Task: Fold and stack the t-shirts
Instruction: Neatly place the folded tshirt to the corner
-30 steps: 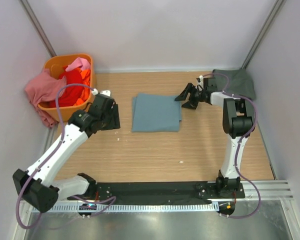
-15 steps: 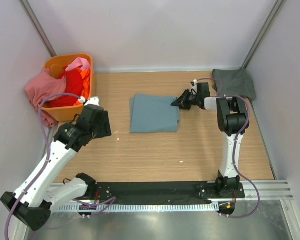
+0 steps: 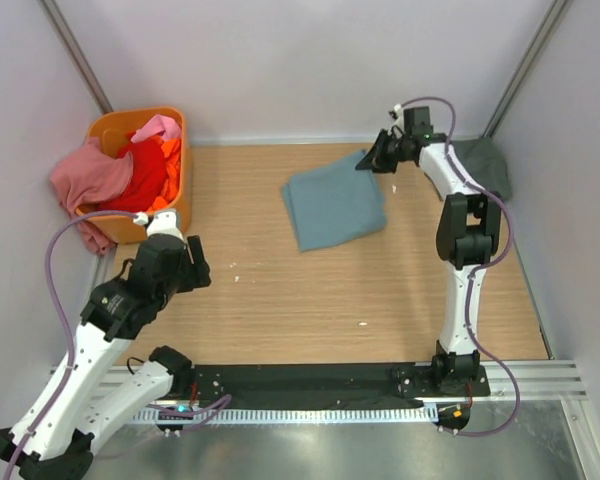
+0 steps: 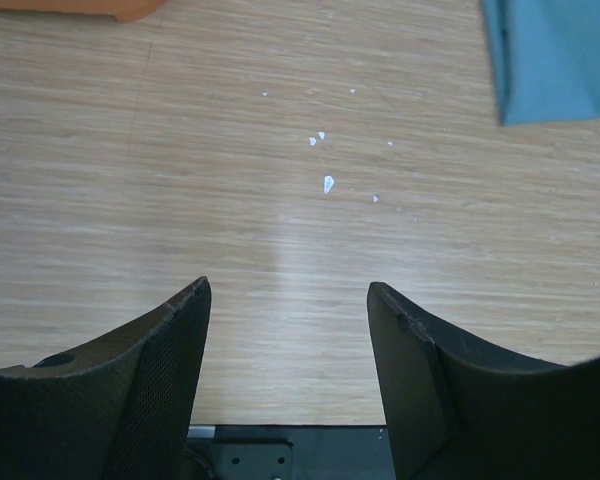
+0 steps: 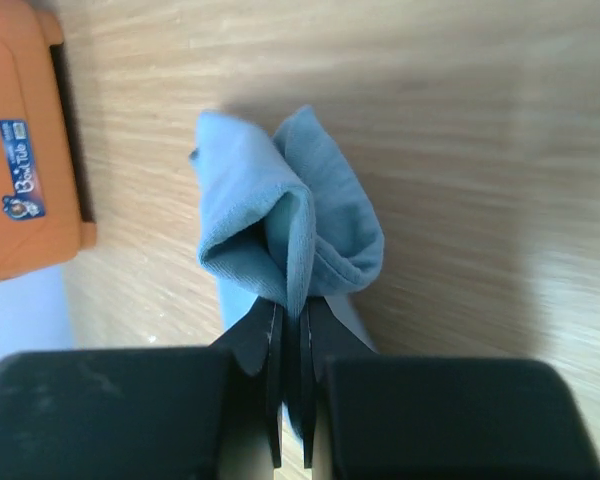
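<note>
Basket (image 3: 108, 126) far left holds pink shirt (image 3: 88, 176), red shirt (image 3: 140, 182), orange shirt (image 3: 170, 156). Left gripper (image 4: 287, 292) over table (image 3: 310, 290), jaws apart, empty. Blue shirt (image 3: 335, 206) folded mid-table, far corner clamped by right gripper (image 5: 290, 330). Grey-green shirt (image 3: 486, 166) far right corner.

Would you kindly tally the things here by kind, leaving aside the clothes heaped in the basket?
Shirts on the table: 2, a blue shirt pinched by the right gripper and a grey-green shirt.
Basket: 1.
Robot arms: 2, the left arm and the right arm.
Total: 5.
</note>
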Available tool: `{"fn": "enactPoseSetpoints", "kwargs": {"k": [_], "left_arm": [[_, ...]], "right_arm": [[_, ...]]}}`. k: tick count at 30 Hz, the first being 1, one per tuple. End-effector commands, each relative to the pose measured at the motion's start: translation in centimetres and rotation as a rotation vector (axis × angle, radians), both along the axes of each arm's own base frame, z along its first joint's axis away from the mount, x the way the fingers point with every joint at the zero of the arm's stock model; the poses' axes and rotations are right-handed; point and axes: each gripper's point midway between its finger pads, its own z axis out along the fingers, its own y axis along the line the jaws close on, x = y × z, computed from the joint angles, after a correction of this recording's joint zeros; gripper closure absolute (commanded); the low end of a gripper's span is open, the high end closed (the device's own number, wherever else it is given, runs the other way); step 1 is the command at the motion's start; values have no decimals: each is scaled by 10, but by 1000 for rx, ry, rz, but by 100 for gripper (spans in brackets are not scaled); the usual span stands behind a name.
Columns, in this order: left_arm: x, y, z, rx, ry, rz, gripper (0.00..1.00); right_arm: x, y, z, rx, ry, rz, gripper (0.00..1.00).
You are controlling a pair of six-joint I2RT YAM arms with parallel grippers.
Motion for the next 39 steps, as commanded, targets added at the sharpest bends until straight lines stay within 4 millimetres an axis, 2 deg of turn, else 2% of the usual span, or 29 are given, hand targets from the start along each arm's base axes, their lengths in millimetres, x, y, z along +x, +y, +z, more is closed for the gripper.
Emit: {"fn": "enactPoseSetpoints", "kwargs": {"k": [1,2,3,4,6,7,9,11,15,19,24,25,26,31,32,34,35,39], "left_arm": [[7,13,11,-16,-103,84,34],[4,15,14,-24,-123,88,34],[4,15,13,-25,-127,88,34],[4,17,15,-26,-136,95,34],[3,19,15,-24,-144,107,33],[4,20,15,-20,-142,112,33],[5,20,13,-12,-132,113,33],[5,20,12,-6,-121,114,34],[6,20,9,2,-110,117,35],[5,21,11,-1,-117,124,37],[6,23,10,2,-113,133,38],[7,23,9,5,-109,136,38],[7,23,10,4,-111,137,38],[10,26,7,8,-94,149,39],[10,26,5,11,-90,151,40],[11,28,5,13,-86,160,40],[12,29,5,12,-86,163,41],[12,31,5,9,-89,176,41]], "right_arm": [[9,-65,32,-149,-3,-51,99],[7,-83,23,-167,40,-62,99],[10,-93,27,-179,37,-76,99],[20,-109,44,-191,-8,-106,99],[20,-127,39,-208,14,-119,99],[24,-135,49,-219,-12,-134,99],[26,-157,49,-240,-17,-161,99],[31,-176,61,-285,-55,-191,99],[41,-198,76,-308,-120,-231,99],[50,-210,92,-331,-185,-262,99],[60,-241,131,-387,-299,-370,99],[61,-257,135,-430,-306,-421,99],[65,-267,151,-456,-358,-456,99],[81,-305,183,-586,-496,-577,99],[82,-318,190,-573,-515,-616,99],[83,-329,195,-527,-544,-626,99],[81,-342,194,-510,-544,-643,99],[87,-357,180,-476,-547,-632,99]]}}
